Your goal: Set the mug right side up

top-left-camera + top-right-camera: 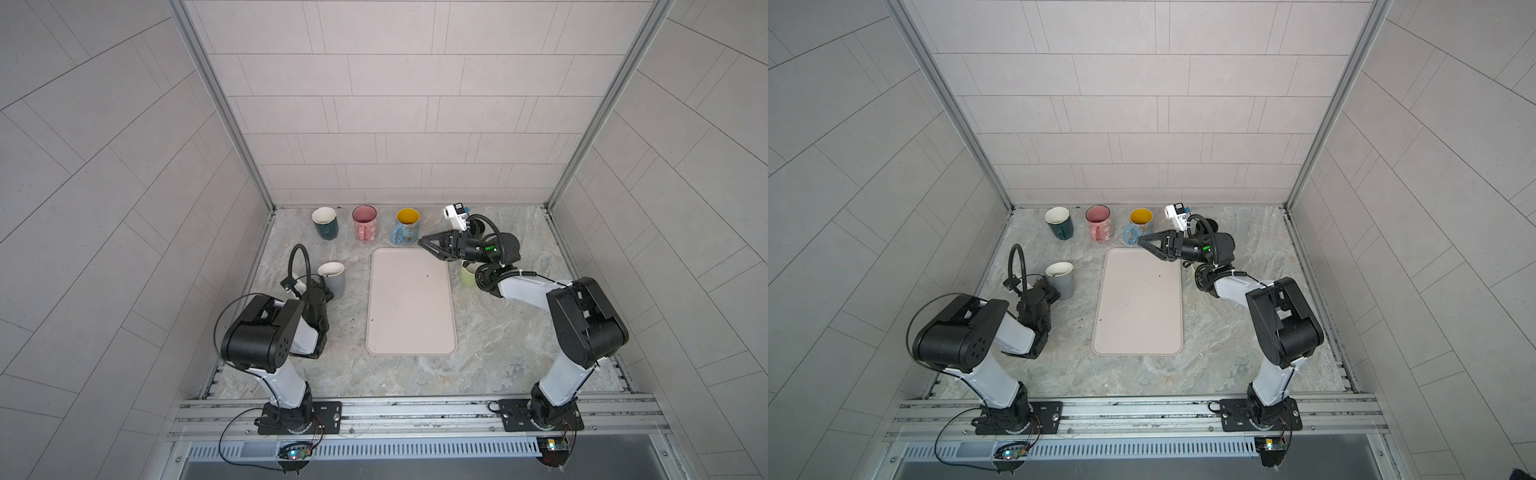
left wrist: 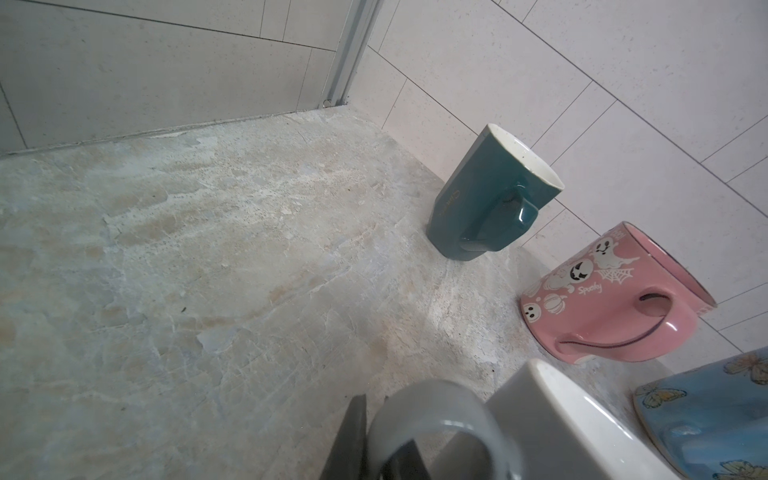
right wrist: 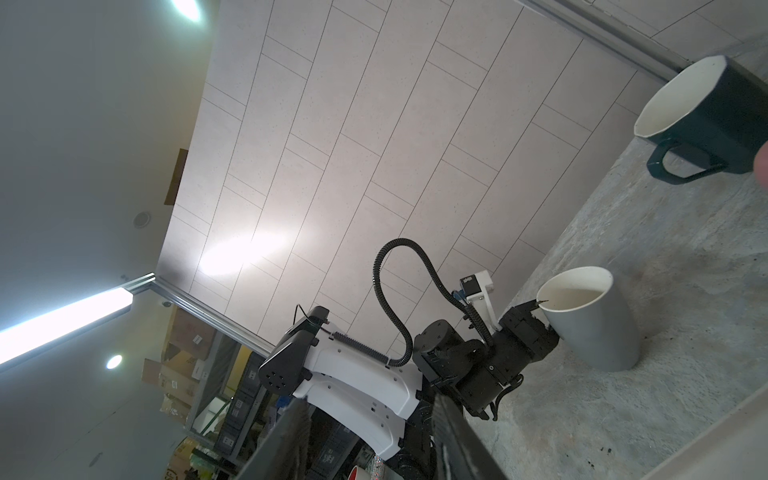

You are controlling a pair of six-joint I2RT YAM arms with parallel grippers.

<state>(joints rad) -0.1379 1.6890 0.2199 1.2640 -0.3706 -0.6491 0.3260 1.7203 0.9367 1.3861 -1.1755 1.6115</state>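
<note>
Grey mug [image 1: 332, 279] upright on table [image 1: 498, 332], dark speck inside, left gripper [image 2: 376, 444] astride handle, clamp unclear, right gripper [image 1: 422, 241] part-open, empty, green mug [image 1: 468, 277] mostly hidden.

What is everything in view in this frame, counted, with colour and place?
teal mug: 1, dark teal, back row, leftmost
pink mug: 1, pink, back row, middle
blue mug: 1, blue, yellow inside, back row, right
grey mug: 1, grey, left of the tray, upright
green mug: 1, pale green, right of the tray, partly under the right arm
dark object: 1, black, behind the right wrist, mostly hidden
tray: 1, pale pink, table centre
table: 1, grey marble, under everything
left gripper: 1, black, at the grey mug's handle
right gripper: 1, black, over the tray's far right corner, open, empty
</note>
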